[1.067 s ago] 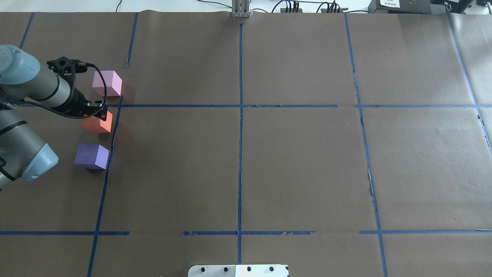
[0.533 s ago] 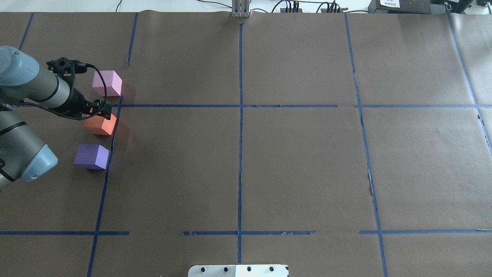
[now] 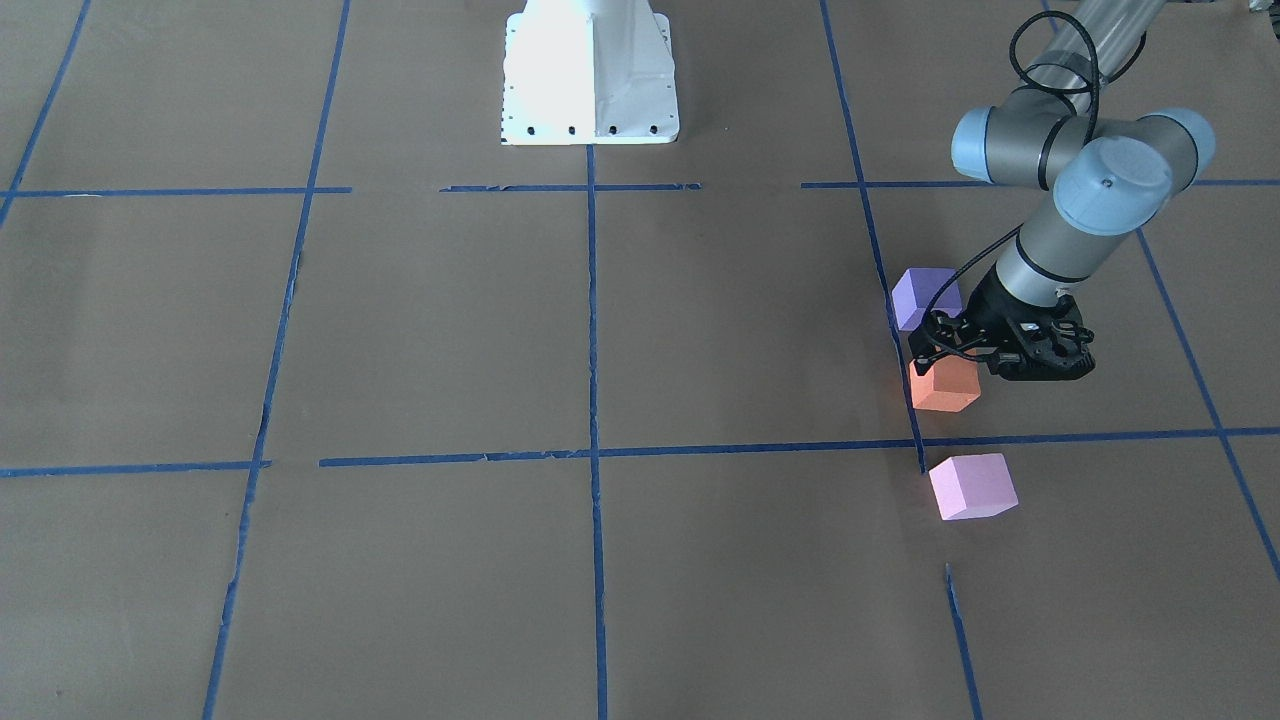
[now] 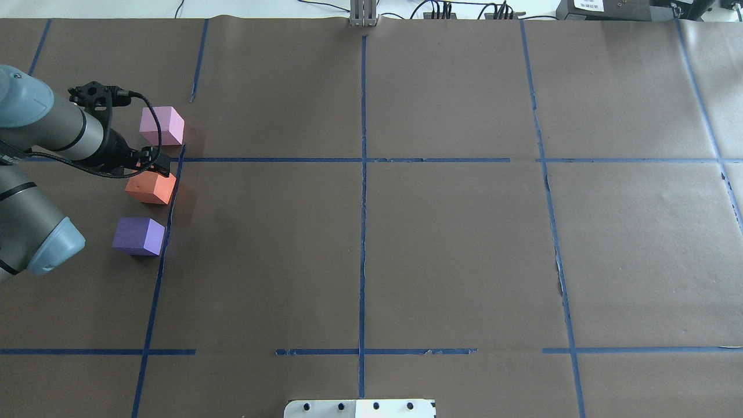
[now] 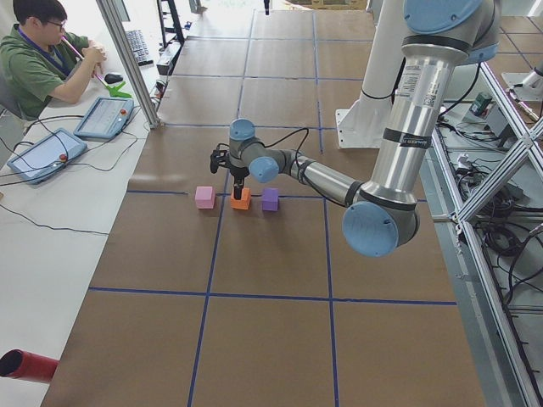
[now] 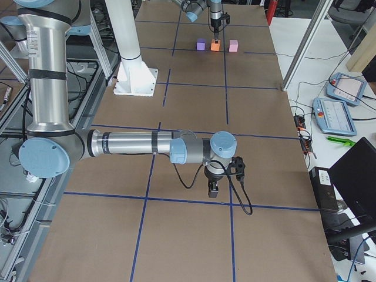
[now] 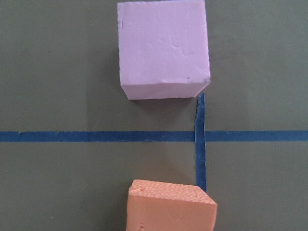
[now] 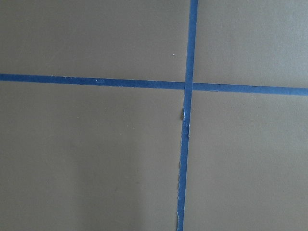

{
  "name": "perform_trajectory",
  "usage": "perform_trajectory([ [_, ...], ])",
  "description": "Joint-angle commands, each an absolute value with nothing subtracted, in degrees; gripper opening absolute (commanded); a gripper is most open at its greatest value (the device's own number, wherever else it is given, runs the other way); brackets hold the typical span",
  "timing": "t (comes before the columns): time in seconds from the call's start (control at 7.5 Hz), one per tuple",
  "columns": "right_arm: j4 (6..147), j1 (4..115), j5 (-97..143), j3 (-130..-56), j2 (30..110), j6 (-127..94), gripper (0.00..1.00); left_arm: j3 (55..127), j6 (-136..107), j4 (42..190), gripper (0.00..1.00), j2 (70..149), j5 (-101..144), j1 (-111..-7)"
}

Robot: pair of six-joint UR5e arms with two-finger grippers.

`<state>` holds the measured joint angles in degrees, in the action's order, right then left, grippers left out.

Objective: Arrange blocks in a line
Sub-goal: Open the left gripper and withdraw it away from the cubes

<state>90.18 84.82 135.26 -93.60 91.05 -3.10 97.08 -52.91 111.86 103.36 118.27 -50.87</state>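
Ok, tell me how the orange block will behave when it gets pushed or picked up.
The orange block looks like grainy matte foam, so probably light, slightly squashy and not slippery. It is a flat-faced cube resting on the brown paper, so a push should slide or turn it, not roll it. As wide as tall, it seems unlikely to tip.

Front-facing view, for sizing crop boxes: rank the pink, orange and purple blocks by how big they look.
1. Pink block: largest, and nearest the camera.
2. Orange block and purple block: they look alike, and the left tool overlaps each, so I won't rank them.
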Motion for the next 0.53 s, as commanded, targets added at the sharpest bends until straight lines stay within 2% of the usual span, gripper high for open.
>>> perform_trajectory([
  [0.0,90.18,84.81,135.26,-93.60,91.05,-3.08,1.00,106.30,-44.28,102.20,1.00,102.74,118.39,-56.12],
  [0.13,90.18,84.81,135.26,-93.60,91.05,-3.16,1.00,109.48,-33.25,96.13,1.00,102.31,118.82,-63.47],
  [0.4,90.18,84.81,135.26,-93.60,91.05,-3.08,1.00,106.02,-15.89,95.18,1.00,97.68,127.91,-73.52],
])
